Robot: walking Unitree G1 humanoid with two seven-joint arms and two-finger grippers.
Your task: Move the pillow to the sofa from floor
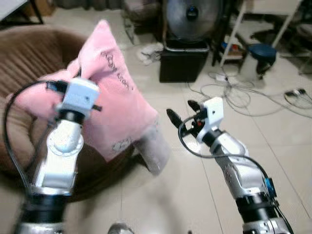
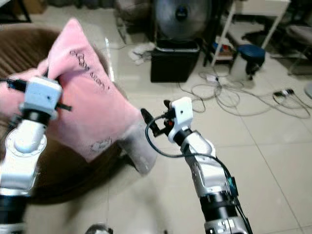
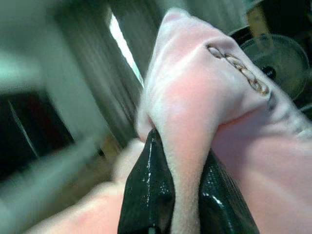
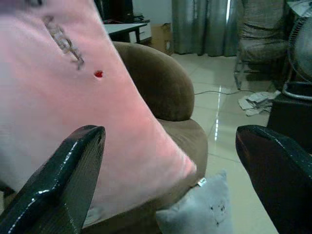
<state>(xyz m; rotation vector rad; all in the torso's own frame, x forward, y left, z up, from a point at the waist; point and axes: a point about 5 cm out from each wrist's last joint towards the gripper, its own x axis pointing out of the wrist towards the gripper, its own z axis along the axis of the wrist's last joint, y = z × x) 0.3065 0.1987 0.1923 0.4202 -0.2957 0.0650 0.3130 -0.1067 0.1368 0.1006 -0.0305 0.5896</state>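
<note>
Left eye view: pink embroidered pillow (image 1: pixel 114 105).

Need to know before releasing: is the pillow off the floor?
Yes. The pillow hangs pinched in the left end effector, lifted over the sofa.

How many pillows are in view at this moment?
2. The pink pillow is pinched by the left gripper over the brown sofa; a grey pillow lies on the floor against the sofa's base. Others may be hidden.
</note>
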